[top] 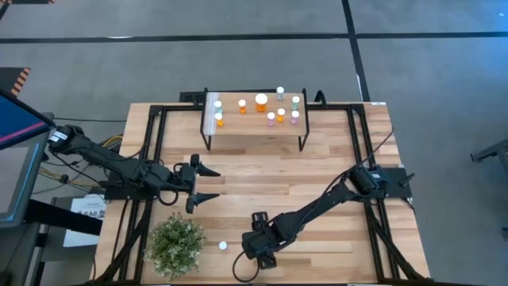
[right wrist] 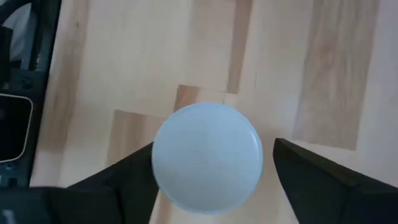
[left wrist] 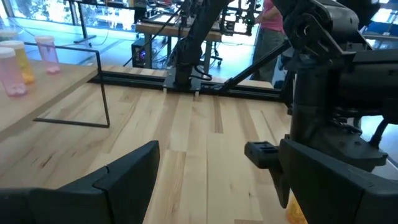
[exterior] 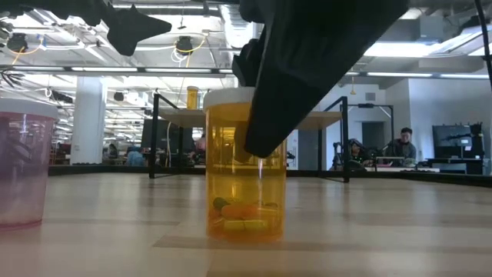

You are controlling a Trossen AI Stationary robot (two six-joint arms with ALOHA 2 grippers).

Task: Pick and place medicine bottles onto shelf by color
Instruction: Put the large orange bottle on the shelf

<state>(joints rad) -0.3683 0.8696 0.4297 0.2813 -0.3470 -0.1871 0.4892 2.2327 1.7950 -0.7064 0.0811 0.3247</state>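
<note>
An orange bottle [exterior: 245, 185] with a white cap [right wrist: 206, 157] stands upright on the table near its front edge. My right gripper [right wrist: 212, 149] is open and points down over it, one finger on each side of the cap. The gripper [top: 254, 242] hides the bottle in the high view. A pink bottle [top: 223, 246] stands on its base beside it [exterior: 21, 165]. The shelf [top: 254, 127] stands at the far middle and carries several orange, teal and pink bottles. My left gripper [top: 211, 183] is open and empty, left of the table's middle. My right gripper comes at the orange bottle from above. One finger [right wrist: 127, 180] lies right at the edge of the cap [right wrist: 157, 163]; I cannot tell whether it touches. The other finger [right wrist: 311, 174] stands a small gap away from the cap. The bottle rests upright on the table.
A green bushy plant [top: 176, 242] stands at the front left, close to the pink bottle. Black frame rails [top: 151, 143] run along the table's sides. Bare wood lies between the shelf and the grippers.
</note>
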